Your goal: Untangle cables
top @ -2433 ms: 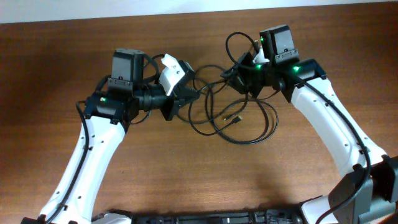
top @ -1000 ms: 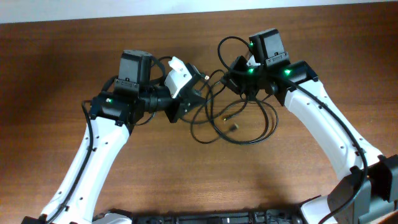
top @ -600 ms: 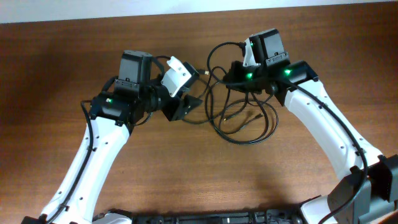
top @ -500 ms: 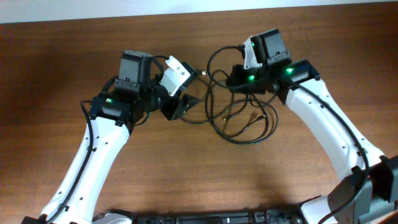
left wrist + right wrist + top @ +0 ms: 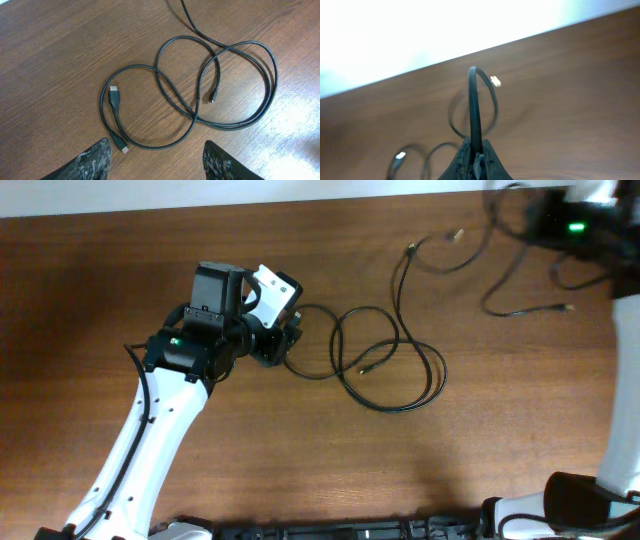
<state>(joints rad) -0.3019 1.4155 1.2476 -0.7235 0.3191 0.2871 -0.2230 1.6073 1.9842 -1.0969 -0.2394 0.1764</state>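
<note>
Cables: the lifted cord (image 5: pixel 472 112) hangs pinched in your right pincer (image 5: pixel 473 159), up by the far right corner of the tabletop (image 5: pixel 300 470); two looped cords lie flat at mid-tabletop.
Progress: you seem to have the lifted cord apart; the looped cords are left to part from each other.
Left pincer (image 5: pixel 157 150): wide, empty, above those loops.
Materials: thin, round, limp black cords, small silver-tipped plugs (image 5: pixel 114 95); smooth wood grain.

The left arm (image 5: pixel 150 440), a chain of smooth white plastic shells, is jointed with black cylindrical housings (image 5: pixel 190 355), one bearing a small green light (image 5: pixel 178 340) (the white right arm (image 5: pixel 627 330) glows green too). A thin black wire (image 5: pixel 130 355) hugs the shell. The left gripper (image 5: pixel 157 150) has dark, mottled fingers (image 5: pixel 95 161).
</note>
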